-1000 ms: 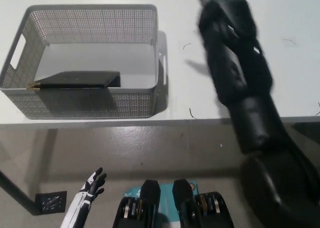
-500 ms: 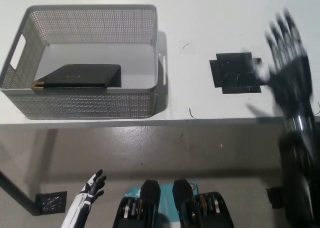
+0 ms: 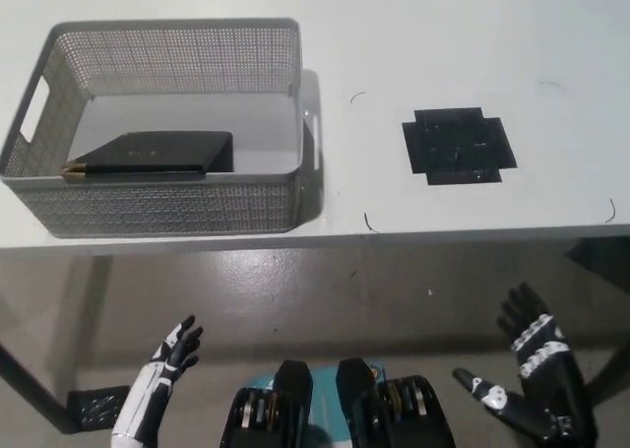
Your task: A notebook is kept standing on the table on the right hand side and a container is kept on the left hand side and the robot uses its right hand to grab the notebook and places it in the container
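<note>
The black notebook lies flat inside the grey mesh container, at its near left side on the white table. My black right hand hangs open below the table's front edge at the lower right, holding nothing. My white left hand rests open at the lower left, also below the table.
A black cross-shaped mat lies on the table to the right of the container. Below the table's front edge is grey floor, with a small black mat at the lower left.
My right arm has pulled back from over the table and dropped below its front edge, uncovering the black mat. The notebook stays in the container. The view has shifted slightly.
</note>
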